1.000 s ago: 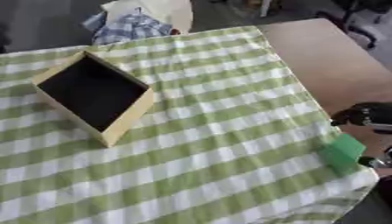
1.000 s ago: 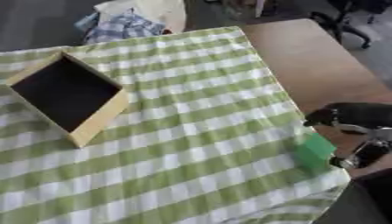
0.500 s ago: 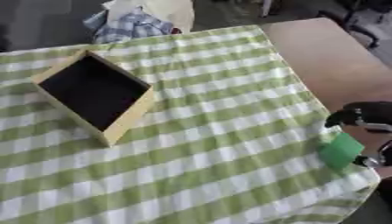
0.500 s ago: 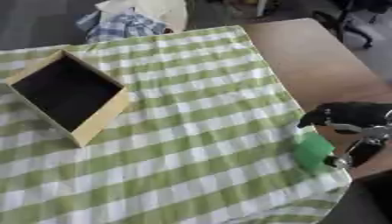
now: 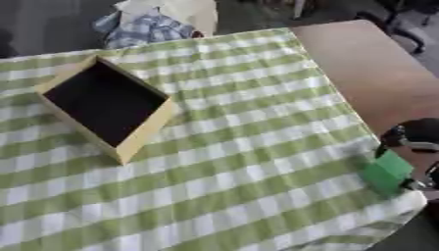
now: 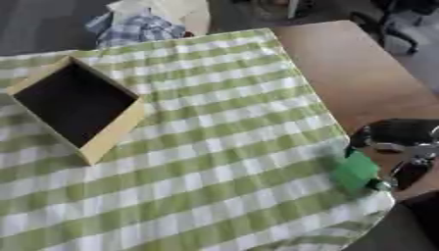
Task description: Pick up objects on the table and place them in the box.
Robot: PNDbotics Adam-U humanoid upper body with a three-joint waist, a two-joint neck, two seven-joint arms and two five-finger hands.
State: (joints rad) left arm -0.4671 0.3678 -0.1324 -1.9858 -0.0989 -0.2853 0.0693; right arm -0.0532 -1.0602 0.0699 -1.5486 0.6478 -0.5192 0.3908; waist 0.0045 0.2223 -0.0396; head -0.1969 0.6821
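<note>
The table [image 6: 369, 78] in front of me is big and brown. Most of it sits under a cloth [image 5: 240, 166] with green and white squares. The bare brown part shows on my right side.

On the cloth, over on my left and far from me, sits the box [image 5: 107, 105]. It is open on top. Its walls are a pale yellow-tan and the inside looks black. I see nothing in it. It sits turned, so one corner points toward me.

Past the far edge of the table there is a pile of stuff [image 5: 158, 22] with blue checked cloth and something pale. It is too fuzzy for me to tell more.

My right robot hand [image 6: 396, 147] is black with silver bits. It is at the right edge of the cloth, close to the near corner. Its fingers are curled round a small green block [image 6: 354, 172]. The dark top of my robot hand is just above the block, and one finger [image 6: 408, 172] comes down on the block's right side. The block is bright green and tilted. It is well apart from the box, all the way across the cloth. I cannot tell if it touches the cloth or is lifted a bit.

My left robot hand does not show
</note>
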